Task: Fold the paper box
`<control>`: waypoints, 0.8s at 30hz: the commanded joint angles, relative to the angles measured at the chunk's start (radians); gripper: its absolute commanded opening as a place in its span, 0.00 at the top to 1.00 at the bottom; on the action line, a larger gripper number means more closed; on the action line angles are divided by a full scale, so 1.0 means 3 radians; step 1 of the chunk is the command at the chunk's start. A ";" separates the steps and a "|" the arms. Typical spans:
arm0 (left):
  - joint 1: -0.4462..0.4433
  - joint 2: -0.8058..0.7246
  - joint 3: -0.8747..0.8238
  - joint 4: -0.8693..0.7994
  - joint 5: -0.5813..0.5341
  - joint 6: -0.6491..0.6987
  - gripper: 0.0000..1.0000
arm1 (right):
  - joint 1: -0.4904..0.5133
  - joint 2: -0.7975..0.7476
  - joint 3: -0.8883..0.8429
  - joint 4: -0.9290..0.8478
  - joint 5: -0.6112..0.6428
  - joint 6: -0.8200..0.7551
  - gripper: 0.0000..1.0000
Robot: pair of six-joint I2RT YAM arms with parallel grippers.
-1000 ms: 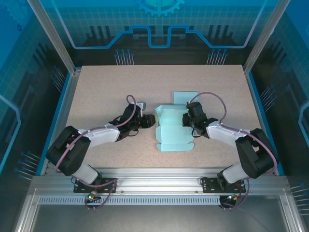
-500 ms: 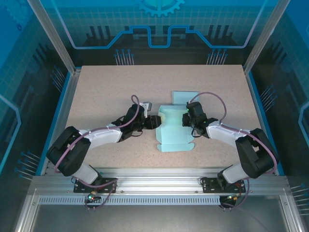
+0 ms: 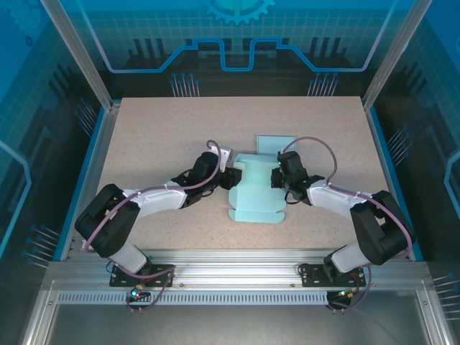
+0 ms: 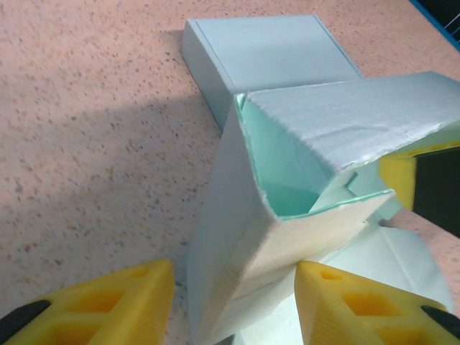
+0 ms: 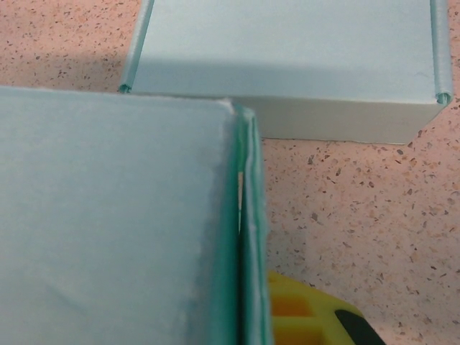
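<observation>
the paper box (image 3: 255, 192) lies on the bench (image 3: 158, 136) a little right of the middle, between my two arms. it is half made: the far part has walls standing up, and the near part lies flat on the bench with small tabs at its front edge.

my left end effector (image 3: 228, 177) is at the left far corner of the paper box. in the left wrist view its two yellow fingers (image 4: 108, 302) stand apart, and the raised corner of the paper box (image 4: 287, 180) is between them. the right finger touches the paper. beside the other finger i see a thin gap, so this end effector does not squeeze the corner.

my right end effector (image 3: 281, 176) is at the right wall of the paper box. its fingers are together and clamped on this thin wall. in the right wrist view the double edge of the wall (image 5: 248, 215) runs down toward me, and one yellow finger (image 5: 302, 316) is pressed just beside it. the left wrist view shows the same finger (image 4: 399, 172) against the far side of the box.

a second, small box (image 3: 275, 143), closed and the same pale colour, lies on the bench just behind the paper box. i cannot tell if the two touch.
</observation>
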 commanded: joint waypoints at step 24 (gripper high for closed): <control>-0.0251 0.0578 0.0172 0.0822 -0.1811 0.0501 0.78 | 0.0090 0.0006 0.0069 0.0048 -0.0124 0.0022 0.99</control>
